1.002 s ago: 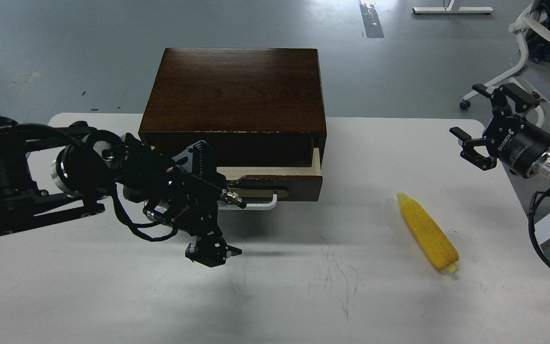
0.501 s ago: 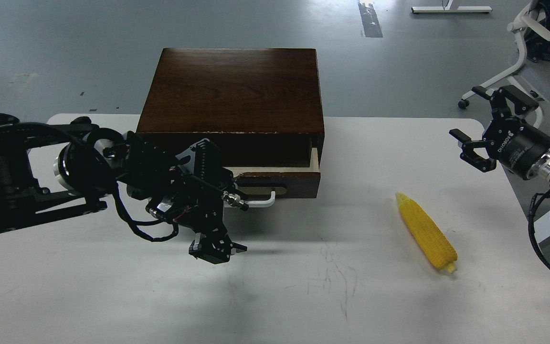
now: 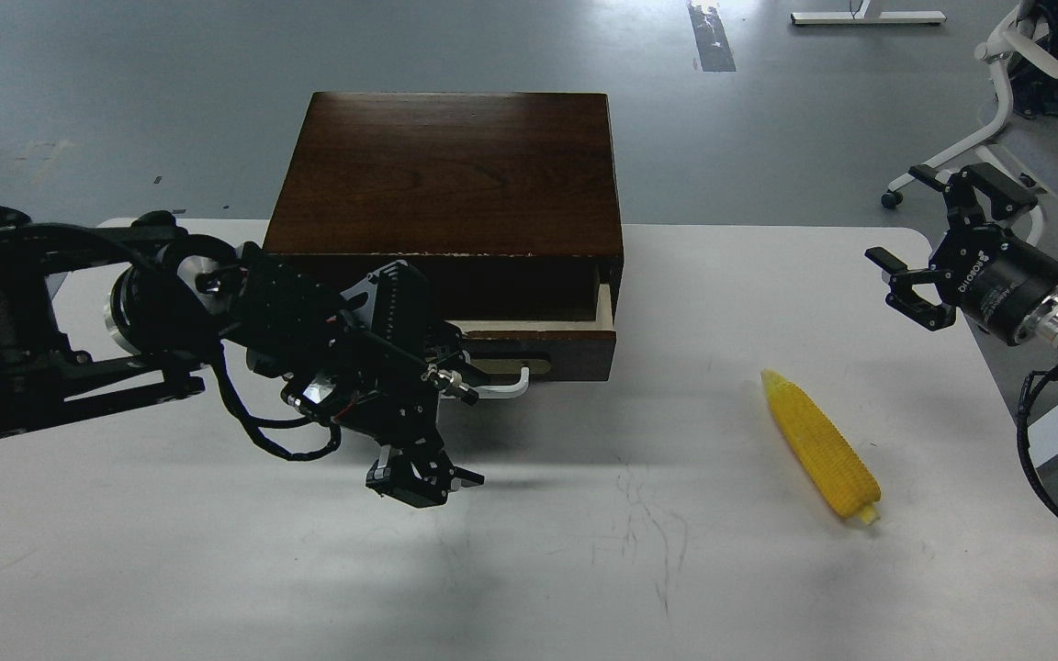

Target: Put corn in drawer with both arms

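Head view: nearest on the white table (image 3: 217, 569), the left gripper (image 3: 423, 477) hangs in front of the drawer (image 3: 538, 353), its dark fingers too bunched to tell apart, while the corn (image 3: 820, 445) lies at near right. Farther back, the drawer is slightly out of the dark wooden box (image 3: 446, 174), showing only a pale strip of inner rim, contents hidden. At far right, the right gripper (image 3: 938, 248) hovers spread and empty.

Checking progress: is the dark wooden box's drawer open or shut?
Slightly open: the drawer front stands out from the box, showing a pale strip inside.
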